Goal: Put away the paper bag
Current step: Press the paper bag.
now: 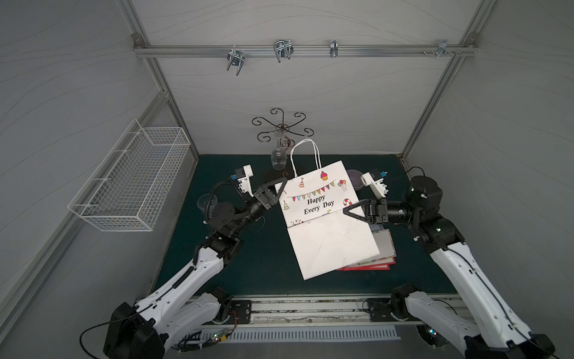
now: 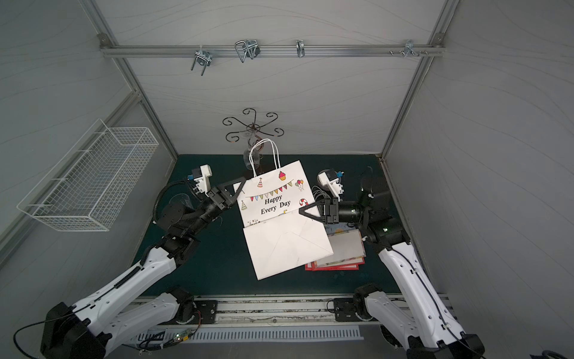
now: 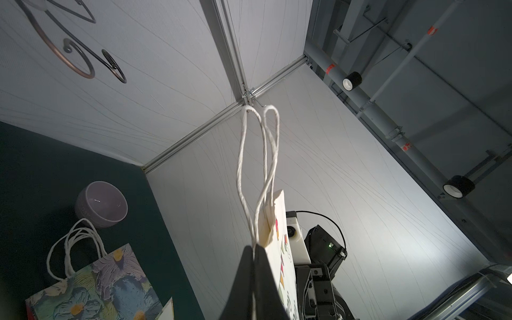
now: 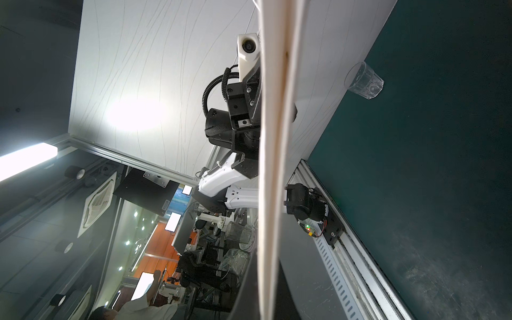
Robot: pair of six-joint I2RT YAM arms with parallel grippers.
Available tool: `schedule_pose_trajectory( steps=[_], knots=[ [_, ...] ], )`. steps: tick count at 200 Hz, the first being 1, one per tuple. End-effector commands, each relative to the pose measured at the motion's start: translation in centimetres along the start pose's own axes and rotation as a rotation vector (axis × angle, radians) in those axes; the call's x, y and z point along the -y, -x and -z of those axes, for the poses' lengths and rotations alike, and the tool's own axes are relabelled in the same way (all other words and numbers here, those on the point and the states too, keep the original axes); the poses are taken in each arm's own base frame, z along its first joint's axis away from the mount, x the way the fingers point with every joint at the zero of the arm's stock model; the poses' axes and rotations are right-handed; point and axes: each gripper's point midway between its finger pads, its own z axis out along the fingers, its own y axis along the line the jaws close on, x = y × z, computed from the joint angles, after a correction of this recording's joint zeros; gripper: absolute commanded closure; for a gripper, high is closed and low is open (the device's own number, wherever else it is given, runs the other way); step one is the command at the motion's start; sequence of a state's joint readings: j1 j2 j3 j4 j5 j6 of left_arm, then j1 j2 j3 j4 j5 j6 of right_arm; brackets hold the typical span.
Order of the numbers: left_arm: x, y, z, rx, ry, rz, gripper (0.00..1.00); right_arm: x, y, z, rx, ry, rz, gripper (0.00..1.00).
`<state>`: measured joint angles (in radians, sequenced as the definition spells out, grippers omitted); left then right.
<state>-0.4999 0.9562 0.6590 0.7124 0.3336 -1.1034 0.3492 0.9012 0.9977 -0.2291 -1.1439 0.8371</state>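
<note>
paper bag hangs flat in mid-air at centre frame, above the green table. left gripper is clamped on its upper left corner. right gripper is clamped on its right edge.

matt white paper bag, white-coated wire basket

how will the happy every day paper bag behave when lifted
Likely light and floppy: the flat-folded paper bag hangs between the left gripper and right gripper, and its bottom flap folds at the crease. Its cord handles stick out unsupported, so probably fairly stiff. Thin paper may tear if pulled apart.
</note>
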Motion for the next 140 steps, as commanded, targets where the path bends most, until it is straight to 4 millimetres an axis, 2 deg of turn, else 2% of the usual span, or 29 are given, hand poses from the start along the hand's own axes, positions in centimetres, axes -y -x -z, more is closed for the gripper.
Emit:
schedule_pose_trajectory(
  steps=[1, 42, 53, 105, 140],
  knots=[
    [3.2, 0.6, 0.2, -0.013, -0.089, -0.003, 0.62, -1.9, 0.6, 0.3, 0.008, 0.017, 0.068, 1.00],
    [1.2, -1.7, 1.9, -0.081, -0.025, 0.122, 0.11, -3.0, 3.3, 0.4, 0.069, -0.006, 0.140, 1.00],
    [0.9, -2.2, 2.5, -0.097, -0.013, 0.149, 0.02, -3.0, 4.0, 0.3, 0.079, -0.014, 0.150, 1.00],
    [3.1, -4.7, 3.8, -0.254, -0.084, 0.177, 0.00, -2.4, 5.4, -0.2, 0.083, -0.022, 0.160, 1.00],
    [4.5, -6.2, 3.5, -0.345, -0.132, 0.149, 0.03, -1.9, 5.6, -0.4, 0.084, -0.030, 0.149, 1.00]
  ],
)
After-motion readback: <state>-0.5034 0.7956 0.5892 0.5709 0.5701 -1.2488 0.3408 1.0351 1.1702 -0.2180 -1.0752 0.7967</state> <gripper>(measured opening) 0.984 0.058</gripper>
